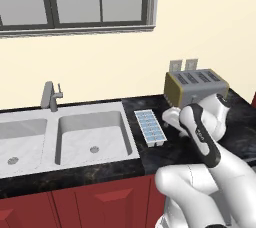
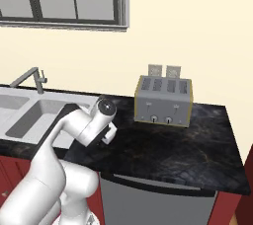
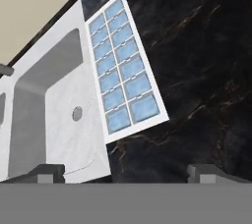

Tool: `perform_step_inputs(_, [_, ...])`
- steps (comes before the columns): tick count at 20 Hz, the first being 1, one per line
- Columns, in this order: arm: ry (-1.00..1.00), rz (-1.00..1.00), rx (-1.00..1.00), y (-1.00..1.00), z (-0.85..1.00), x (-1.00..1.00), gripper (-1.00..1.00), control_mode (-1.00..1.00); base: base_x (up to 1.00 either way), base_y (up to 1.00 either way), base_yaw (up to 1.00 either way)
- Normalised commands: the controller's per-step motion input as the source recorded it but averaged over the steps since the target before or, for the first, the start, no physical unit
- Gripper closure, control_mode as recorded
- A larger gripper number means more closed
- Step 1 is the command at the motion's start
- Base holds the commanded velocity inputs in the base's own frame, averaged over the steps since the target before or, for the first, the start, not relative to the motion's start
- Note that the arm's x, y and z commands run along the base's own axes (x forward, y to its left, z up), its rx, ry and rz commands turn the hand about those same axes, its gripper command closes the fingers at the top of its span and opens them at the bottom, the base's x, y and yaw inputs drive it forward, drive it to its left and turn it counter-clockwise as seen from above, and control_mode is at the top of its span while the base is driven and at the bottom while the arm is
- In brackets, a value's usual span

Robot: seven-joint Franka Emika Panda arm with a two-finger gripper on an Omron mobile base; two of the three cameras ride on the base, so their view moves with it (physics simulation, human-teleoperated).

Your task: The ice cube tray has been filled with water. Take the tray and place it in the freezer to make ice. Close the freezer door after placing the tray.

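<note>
My jaws spread wide beside the ice cube tray (image 3: 124,68) (light, rigid, spill-prone); I'd pinch its long sides, level.

You see a glossy black marbled stone counter (image 3: 197,70), a smooth white plastic-looking ice cube tray (image 3: 125,68) with glossy water (image 3: 142,107), and a brushed-metal toaster (image 2: 164,101).

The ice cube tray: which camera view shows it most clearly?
The hand view: the ice cube tray lies there large and unobstructed, every pale blue cell visible, beside the sink. The left base view shows it small, between the sink and the arm. In the right base view I cannot make it out.
</note>
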Motion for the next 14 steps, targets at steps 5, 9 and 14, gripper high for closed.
perform_step_inputs(5, [0.06,0.06,0.09,0.00,-0.18,0.09,-1.00,-1.00,0.00,0.00,0.00])
perform_step_inputs(9, [0.09,0.07,0.08,0.00,-0.11,0.10,-1.00,-1.00,0.00,0.00,0.00])
perform_step_inputs(14, [0.03,0.05,0.05,0.00,-0.20,0.34,-1.00,-1.00,0.00,0.00,0.00])
